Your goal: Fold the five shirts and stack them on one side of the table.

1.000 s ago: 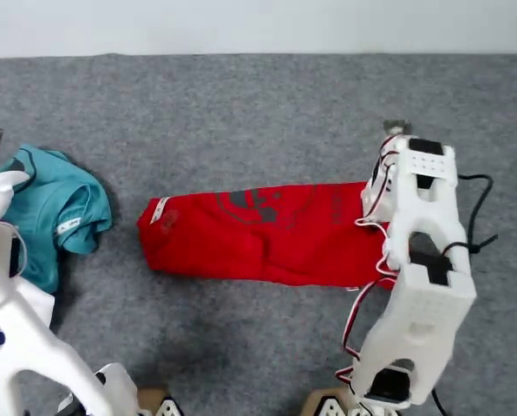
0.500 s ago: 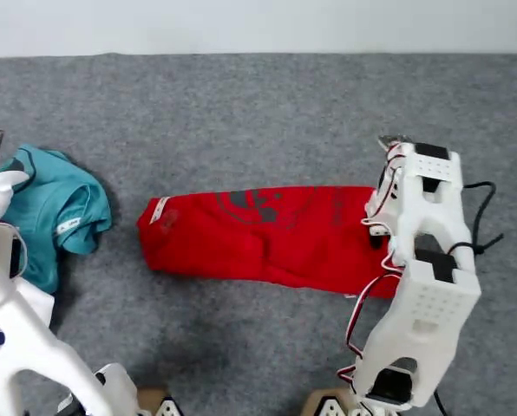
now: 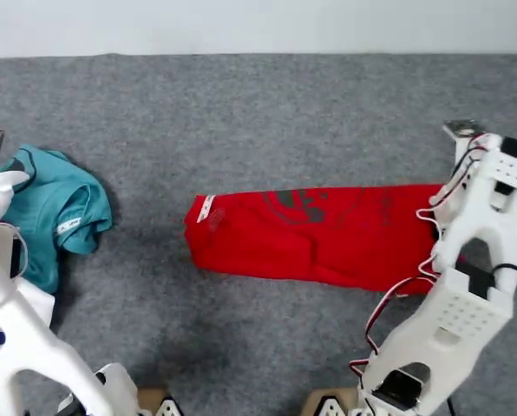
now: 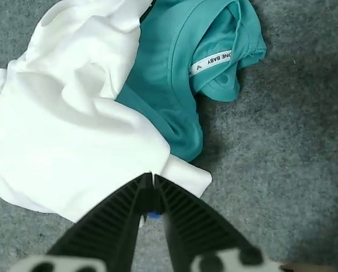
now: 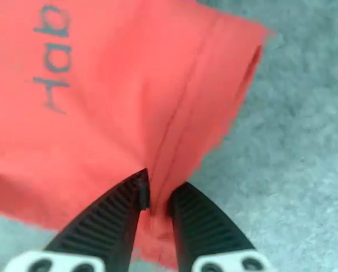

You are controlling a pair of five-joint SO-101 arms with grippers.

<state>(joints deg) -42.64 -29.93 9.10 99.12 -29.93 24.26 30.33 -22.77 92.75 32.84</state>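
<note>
At centre right of the high view, the red shirt [image 3: 315, 238] lies as a long band folded lengthwise, collar end toward the left of the frame and hem end under the right arm [image 3: 467, 286].

1. Right gripper [image 5: 156, 204]: clamped on the red shirt. Its fingers are drawn nearly together with a ridge of fabric beside the seam pinched between them. A pinch at the hem end probably serves to drag or lift the whole band from one end without disturbing the lengthwise fold.
2. Left gripper [image 4: 152, 190]: fingers together, hanging just over the edge of the white shirt [image 4: 61, 124]. No fabric can be seen between them.
3. Teal shirt [image 3: 55, 212]: bunched at the left edge of the frame, partly overlapping the white shirt. Both lie unfolded (a waiting pile, by the look of it).
4. Surface [image 3: 267, 113]: grey and carpet-like, enough friction to keep the shirt flat while it is pulled.

Change against the frames one second and half a second earlier: the red shirt has slid toward the right of the frame, its collar end now nearer centre. The right arm has travelled the same way. The teal shirt and the left arm have not moved.
</note>
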